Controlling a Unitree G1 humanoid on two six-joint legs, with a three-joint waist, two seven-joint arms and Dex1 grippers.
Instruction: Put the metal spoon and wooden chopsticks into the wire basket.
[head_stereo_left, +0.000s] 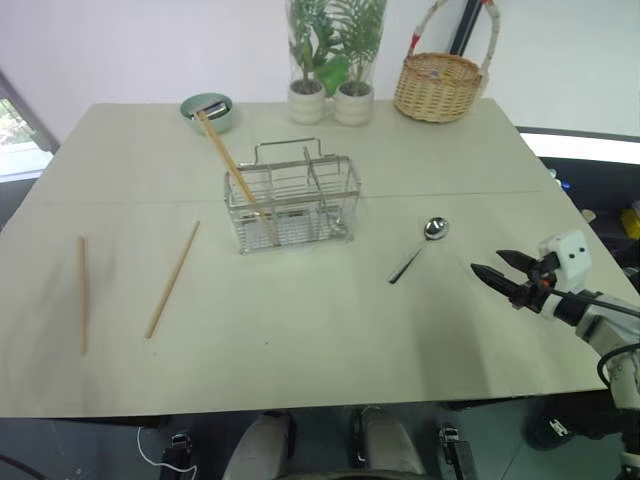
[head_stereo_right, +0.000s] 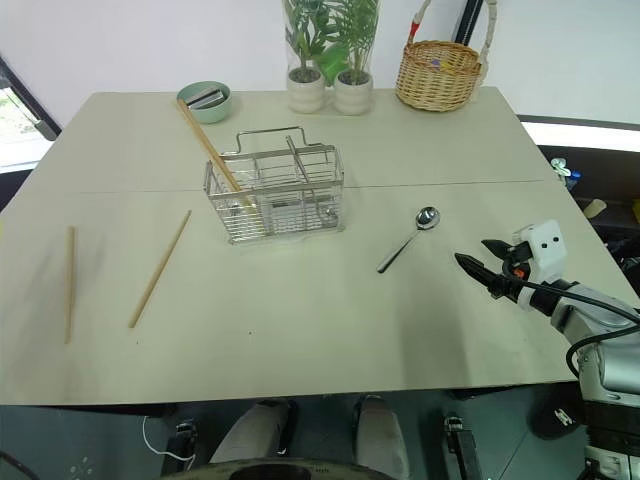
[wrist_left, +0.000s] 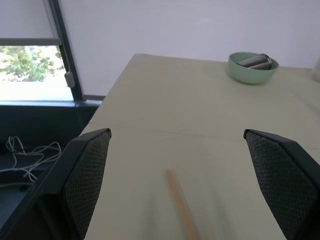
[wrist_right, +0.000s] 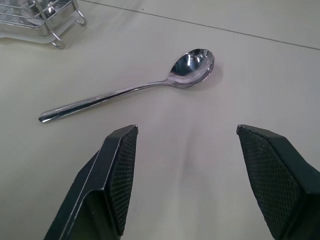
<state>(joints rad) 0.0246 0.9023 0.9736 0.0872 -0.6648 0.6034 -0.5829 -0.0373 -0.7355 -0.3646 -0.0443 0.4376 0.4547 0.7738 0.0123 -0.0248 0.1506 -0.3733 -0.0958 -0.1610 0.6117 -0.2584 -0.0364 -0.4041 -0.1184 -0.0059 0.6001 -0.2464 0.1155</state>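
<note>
The right claw (head_stereo_left: 497, 268) is seen spread and empty at the right of the frame, above the beige table (head_stereo_left: 330, 340). The left claw (wrist_left: 177, 170) is likewise spread over the table's edge. The spoon (head_stereo_left: 421, 246) lies just left of the right claw. At centre, one chopstick (head_stereo_left: 228, 162) leans in the wire basket (head_stereo_left: 292, 203); two chopsticks (head_stereo_left: 173, 278) lie at lower left. A green bowl (head_stereo_left: 207, 109) and a wicker basket (head_stereo_left: 437, 85) are set along the top.
</note>
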